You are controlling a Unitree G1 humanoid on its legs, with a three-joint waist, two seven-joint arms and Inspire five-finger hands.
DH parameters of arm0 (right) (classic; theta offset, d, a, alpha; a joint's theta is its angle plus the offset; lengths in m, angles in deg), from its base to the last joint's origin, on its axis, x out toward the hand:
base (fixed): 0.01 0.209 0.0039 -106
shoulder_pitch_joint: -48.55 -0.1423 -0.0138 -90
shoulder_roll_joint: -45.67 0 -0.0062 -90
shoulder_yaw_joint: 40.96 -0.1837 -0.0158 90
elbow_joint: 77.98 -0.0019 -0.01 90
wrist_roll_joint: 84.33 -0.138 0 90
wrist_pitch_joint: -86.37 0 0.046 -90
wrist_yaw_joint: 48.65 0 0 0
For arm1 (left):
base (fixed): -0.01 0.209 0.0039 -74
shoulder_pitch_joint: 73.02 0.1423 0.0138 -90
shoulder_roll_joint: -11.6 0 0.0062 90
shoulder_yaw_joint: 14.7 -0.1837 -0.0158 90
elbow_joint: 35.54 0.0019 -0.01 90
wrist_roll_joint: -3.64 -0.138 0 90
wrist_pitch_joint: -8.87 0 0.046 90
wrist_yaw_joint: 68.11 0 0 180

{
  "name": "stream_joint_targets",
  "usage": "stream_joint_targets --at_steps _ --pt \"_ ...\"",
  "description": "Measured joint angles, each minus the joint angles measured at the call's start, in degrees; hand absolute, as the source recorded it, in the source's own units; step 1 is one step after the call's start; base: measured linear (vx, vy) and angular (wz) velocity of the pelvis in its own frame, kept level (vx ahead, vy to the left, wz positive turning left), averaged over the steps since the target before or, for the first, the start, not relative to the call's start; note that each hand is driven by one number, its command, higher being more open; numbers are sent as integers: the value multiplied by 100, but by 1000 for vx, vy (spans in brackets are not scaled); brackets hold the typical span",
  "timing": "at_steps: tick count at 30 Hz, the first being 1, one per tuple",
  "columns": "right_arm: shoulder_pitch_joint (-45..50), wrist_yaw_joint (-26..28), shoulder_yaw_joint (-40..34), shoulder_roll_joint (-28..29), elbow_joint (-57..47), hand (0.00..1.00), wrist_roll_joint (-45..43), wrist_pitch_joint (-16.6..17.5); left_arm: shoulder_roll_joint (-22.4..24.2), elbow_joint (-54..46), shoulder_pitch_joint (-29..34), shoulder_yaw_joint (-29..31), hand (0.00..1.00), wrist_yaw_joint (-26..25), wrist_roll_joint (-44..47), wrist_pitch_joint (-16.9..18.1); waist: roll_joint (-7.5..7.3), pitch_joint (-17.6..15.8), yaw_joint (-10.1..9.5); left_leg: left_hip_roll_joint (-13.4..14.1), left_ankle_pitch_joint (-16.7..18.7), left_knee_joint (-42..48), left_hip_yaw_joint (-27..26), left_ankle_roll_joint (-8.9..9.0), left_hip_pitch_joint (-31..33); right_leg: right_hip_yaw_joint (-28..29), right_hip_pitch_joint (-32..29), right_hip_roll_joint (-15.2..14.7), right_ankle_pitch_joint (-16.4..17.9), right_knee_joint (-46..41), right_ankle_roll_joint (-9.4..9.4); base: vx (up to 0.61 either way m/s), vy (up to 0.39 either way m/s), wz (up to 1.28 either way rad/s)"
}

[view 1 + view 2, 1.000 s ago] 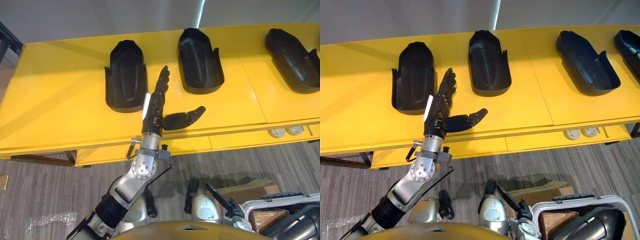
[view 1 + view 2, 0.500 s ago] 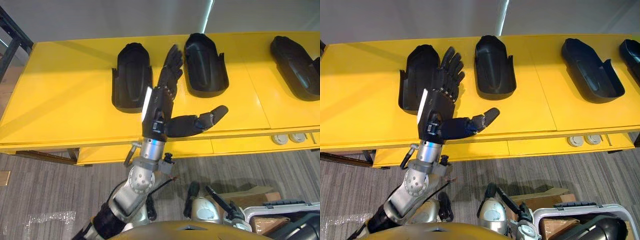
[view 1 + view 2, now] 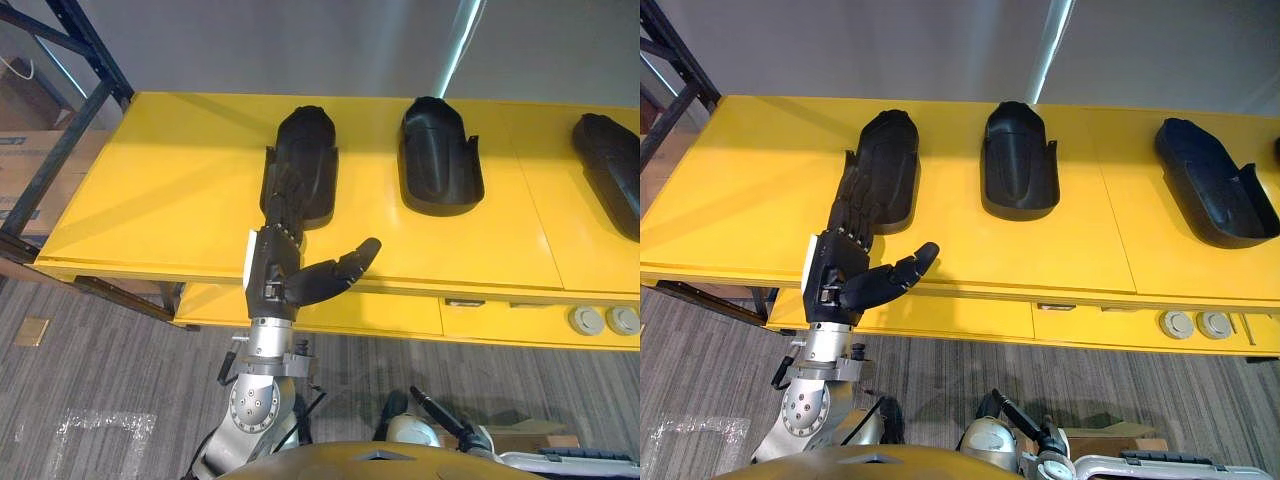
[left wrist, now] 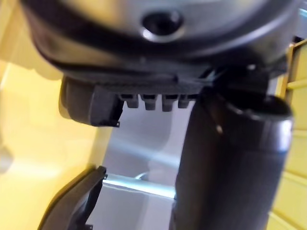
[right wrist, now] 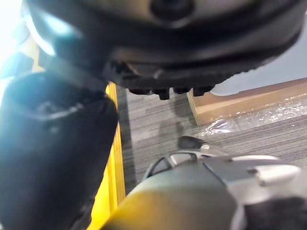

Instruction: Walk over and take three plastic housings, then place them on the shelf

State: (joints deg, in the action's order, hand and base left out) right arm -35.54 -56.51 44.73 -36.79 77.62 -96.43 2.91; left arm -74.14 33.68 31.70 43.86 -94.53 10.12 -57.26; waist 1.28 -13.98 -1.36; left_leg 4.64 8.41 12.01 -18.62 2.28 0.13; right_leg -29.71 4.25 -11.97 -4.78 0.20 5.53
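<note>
Three black plastic housings lie hollow side up on the yellow table (image 3: 160, 200): a left housing (image 3: 305, 160), a middle housing (image 3: 440, 150) and a right housing (image 3: 612, 170) at the view's edge. My left hand (image 3: 275, 275) hovers over the table's front edge, open, its straight fingers (image 3: 283, 205) reaching over the near end of the left housing and its thumb (image 3: 345, 268) spread to the right. Whether the fingers touch that housing I cannot tell. The left wrist view shows the thumb (image 4: 230, 163) and a housing's dark rim (image 4: 72, 201). My right hand (image 5: 57, 143) hangs low over the floor, holding nothing.
A dark metal shelf frame (image 3: 75, 105) stands at the table's left end, with a cardboard box (image 3: 20, 95) behind it. Two round sockets (image 3: 600, 320) sit below the table's front edge on the right. A cardboard box (image 5: 240, 100) lies on the grey floor.
The camera has moved left, so the shelf frame has come into view. My left hand has shifted from the gap between the left and middle housings to over the left housing's near end.
</note>
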Motion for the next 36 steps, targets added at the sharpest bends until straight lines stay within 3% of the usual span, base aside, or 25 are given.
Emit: stream_joint_targets --at_steps 7,10,15,26,31,36 --pt "50 -20 -28 8 121 100 -2 -35 64 -7 164 460 100 -1294 -750 628 5 296 -8 -27 -114 -279 -7 34 -222 -15 131 21 6 93 -10 16 2 -1" --pt "88 -17 -77 13 121 100 -2 -46 98 -17 147 672 100 -1461 -827 650 15 408 -1 -31 -119 -347 -36 45 -310 1 191 28 8 116 -12 10 8 -3" --pt "164 9 -127 40 123 100 16 -86 111 -18 150 749 100 -1157 -825 476 -14 546 -8 -39 -126 -455 -115 62 -480 68 279 27 8 123 -12 -7 15 -7" --pt "202 104 -191 52 124 100 57 -235 102 21 437 659 100 136 -176 -138 -44 667 -6 -98 -279 -817 -3 102 -549 -39 264 22 22 126 -32 -2 6 5" --pt "143 129 -268 38 124 100 168 -246 -43 301 609 837 100 90 -1148 -437 -10 631 -5 -129 -391 -928 7 73 -543 -81 235 24 24 154 -32 15 6 4" --pt "-13 229 -461 -123 210 100 455 -242 -293 316 608 1555 100 82 -1577 -585 177 479 9 -191 -422 -926 55 44 -518 -122 222 -6 29 121 -25 4 12 6"
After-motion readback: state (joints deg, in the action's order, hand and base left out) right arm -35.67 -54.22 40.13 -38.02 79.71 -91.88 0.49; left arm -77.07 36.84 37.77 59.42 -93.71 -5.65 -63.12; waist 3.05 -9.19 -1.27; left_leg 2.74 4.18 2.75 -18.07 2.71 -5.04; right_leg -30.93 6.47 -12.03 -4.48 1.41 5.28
